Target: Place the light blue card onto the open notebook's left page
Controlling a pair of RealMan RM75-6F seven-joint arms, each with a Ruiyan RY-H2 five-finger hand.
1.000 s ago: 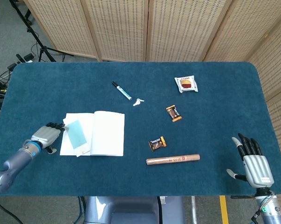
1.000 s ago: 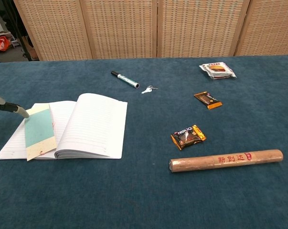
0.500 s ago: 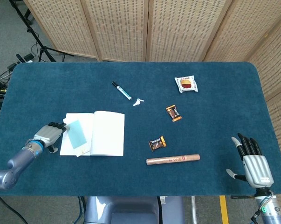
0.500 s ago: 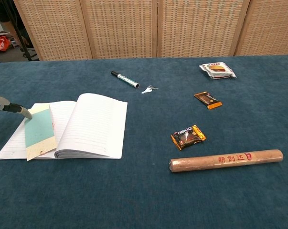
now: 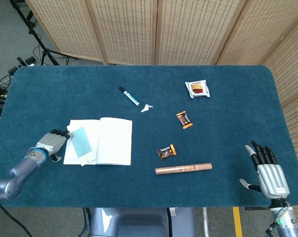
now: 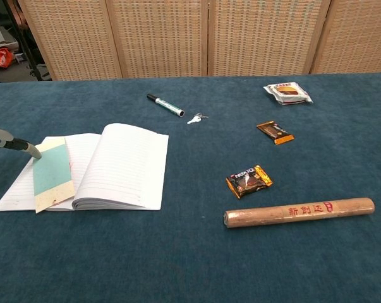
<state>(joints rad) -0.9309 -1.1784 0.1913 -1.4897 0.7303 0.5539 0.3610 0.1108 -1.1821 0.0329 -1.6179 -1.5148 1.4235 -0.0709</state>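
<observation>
On the left page of the open white lined notebook point(image 6: 95, 165): flat light blue card point(image 6: 51, 174), near corner overhanging slightly. Placement apparently done. Left hand point(image 5: 52, 142) at the card's far-left corner, grip impossible to tell. Right hand point(image 5: 266, 171) empty, fingers spread, far right. Remaining: withdraw.

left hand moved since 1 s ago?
Yes, slightly. The left hand has come down a little; its fingertip is still at the card's corner.

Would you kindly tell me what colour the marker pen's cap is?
Black, on the white-and-green marker pen; clearest in the chest view.
</observation>
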